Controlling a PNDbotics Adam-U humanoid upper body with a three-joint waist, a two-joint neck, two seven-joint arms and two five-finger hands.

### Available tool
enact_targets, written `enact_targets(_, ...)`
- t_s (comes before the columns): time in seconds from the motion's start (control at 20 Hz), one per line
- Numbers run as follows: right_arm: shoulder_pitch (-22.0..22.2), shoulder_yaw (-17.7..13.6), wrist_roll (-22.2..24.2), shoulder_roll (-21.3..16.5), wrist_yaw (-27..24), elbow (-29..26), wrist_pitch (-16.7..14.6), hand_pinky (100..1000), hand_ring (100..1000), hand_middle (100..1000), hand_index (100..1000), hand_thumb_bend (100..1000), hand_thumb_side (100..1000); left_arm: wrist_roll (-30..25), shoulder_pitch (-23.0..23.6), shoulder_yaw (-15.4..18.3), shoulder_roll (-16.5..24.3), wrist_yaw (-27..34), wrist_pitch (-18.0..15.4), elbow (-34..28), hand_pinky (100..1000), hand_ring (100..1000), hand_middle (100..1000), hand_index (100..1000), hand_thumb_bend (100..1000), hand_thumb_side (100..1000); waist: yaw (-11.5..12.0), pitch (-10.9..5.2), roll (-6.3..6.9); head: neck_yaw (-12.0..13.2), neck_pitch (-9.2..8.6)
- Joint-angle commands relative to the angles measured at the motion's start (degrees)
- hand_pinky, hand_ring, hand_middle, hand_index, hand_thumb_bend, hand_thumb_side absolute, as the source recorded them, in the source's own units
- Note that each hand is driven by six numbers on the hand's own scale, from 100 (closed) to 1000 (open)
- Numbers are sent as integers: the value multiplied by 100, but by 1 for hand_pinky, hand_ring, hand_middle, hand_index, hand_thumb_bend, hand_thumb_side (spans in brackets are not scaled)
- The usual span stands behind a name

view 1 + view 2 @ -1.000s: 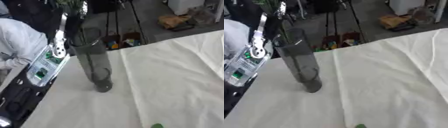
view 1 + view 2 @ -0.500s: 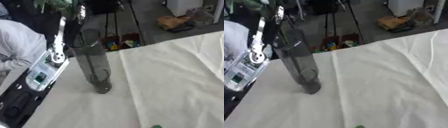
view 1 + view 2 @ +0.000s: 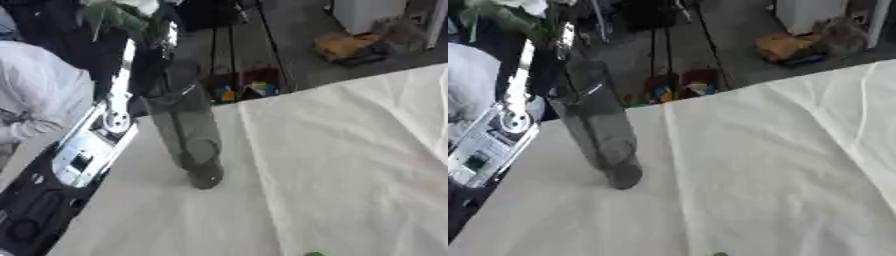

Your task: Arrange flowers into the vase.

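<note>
A tall, dark, see-through vase (image 3: 188, 137) stands upright on the white tablecloth (image 3: 341, 170), toward its left side. A thin stem (image 3: 171, 125) runs down inside it; pale flowers with green leaves (image 3: 118, 12) show blurred above the rim at the top left. The robot's left arm (image 3: 109, 117) stretches from the lower left up beside the vase, partly hidden behind it. Its hand is blurred; whether its fingers are open or closed cannot be told. A small green bit (image 3: 313, 254) lies at the cloth's near edge.
</note>
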Motion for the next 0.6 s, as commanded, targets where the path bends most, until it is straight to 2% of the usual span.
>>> enact_targets(0.05, -49, -37, -10, -50, -47, -100, -4, 661, 661, 486, 660, 100, 1000, -314, -62, 14, 246, -143, -30, -91, 437, 692, 823, 857, 100, 1000, 5, -113, -38, -10, -48)
enact_targets(0.25, -40, -35, -5, -48, -50, -100, 4, 661, 661, 485, 661, 100, 1000, -822, -57, 26, 252, -161, 22, -80, 523, 748, 864, 904, 100, 1000, 6, -117, -29, -15, -48)
enact_targets(0.4, -37, -38, -13, -45, -55, -100, 10, 661, 661, 485, 661, 100, 1000, -1078, -53, 60, 252, -149, 76, -90, 542, 761, 874, 917, 100, 1000, 6, -116, -26, -17, -56)
enact_targets(0.6, -40, -40, -21, -47, -50, -100, 10, 661, 661, 484, 661, 100, 1000, -1159, -39, 86, 234, -86, 114, -104, 541, 758, 870, 915, 100, 1000, -1, -104, -25, -17, -72)
